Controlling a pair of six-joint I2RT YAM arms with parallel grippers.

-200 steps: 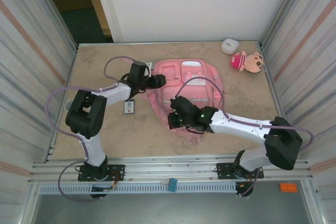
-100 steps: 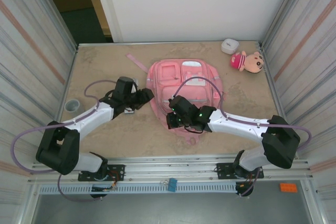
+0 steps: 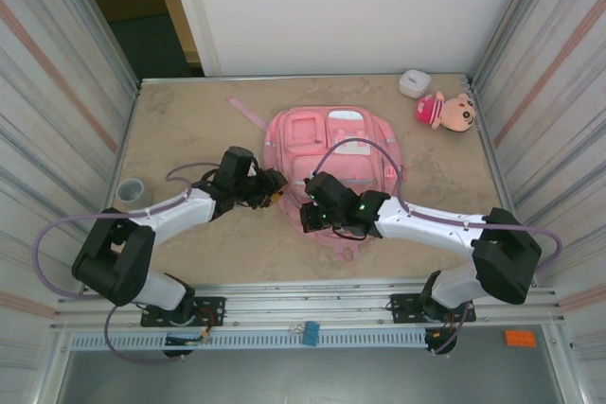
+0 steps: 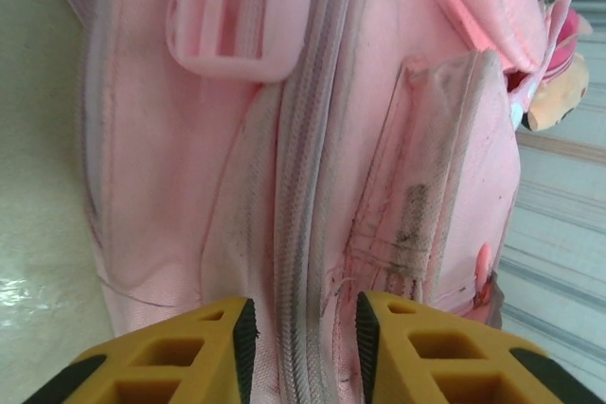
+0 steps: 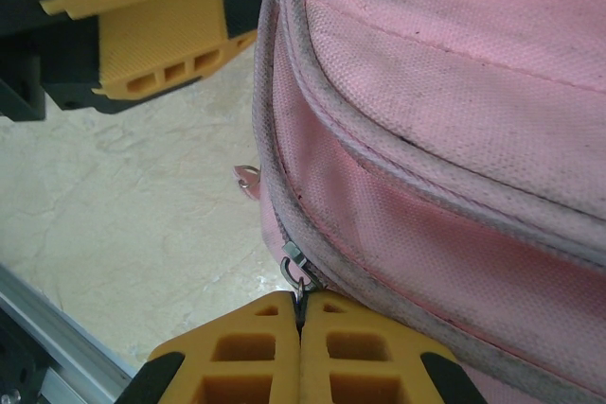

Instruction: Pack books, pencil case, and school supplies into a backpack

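Note:
The pink backpack (image 3: 336, 149) lies flat in the middle of the table. My left gripper (image 3: 276, 181) is at its left edge. In the left wrist view that gripper (image 4: 305, 317) stands open, its yellow fingers (image 4: 218, 347) either side of the pale zipper band (image 4: 308, 186). My right gripper (image 3: 308, 220) is at the pack's near-left corner. In the right wrist view it (image 5: 301, 309) is shut on the metal zipper pull (image 5: 297, 274). The left gripper's fingers (image 5: 161, 30) show just beyond it. The books and the pencil case are out of view.
A plush doll (image 3: 447, 111) and a small white box (image 3: 414, 82) sit at the back right. A thin pink strip (image 3: 248, 113) lies back left of the pack. A grey cup (image 3: 130, 193) stands by the left curtain. Striped curtains close in both sides.
My left arm has swung down along the backpack's left edge towards the right gripper, and its jaws have narrowed. The right gripper has stayed shut in place.

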